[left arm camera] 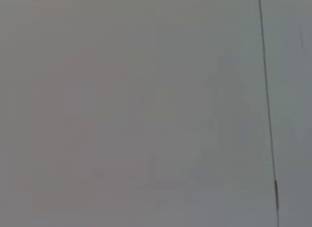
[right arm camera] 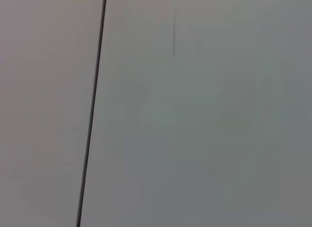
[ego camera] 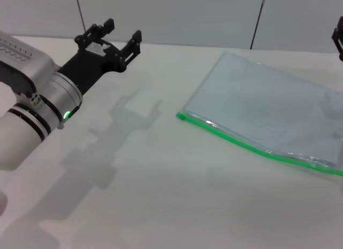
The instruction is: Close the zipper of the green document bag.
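The green document bag (ego camera: 268,112) lies flat on the white table at the right in the head view, a translucent pale grey-blue pouch. Its bright green zipper (ego camera: 252,147) runs along the near long edge, ending in a small green tab at the left corner (ego camera: 181,117). My left gripper (ego camera: 120,35) hangs open above the table at the far left, well away from the bag, with nothing between its fingers. Of my right gripper only a dark sliver (ego camera: 338,40) shows at the right edge, beyond the bag. Both wrist views show only a plain grey wall.
The white table (ego camera: 161,195) stretches bare in front of and left of the bag. A grey wall with two thin dark vertical lines (ego camera: 258,19) stands behind the table.
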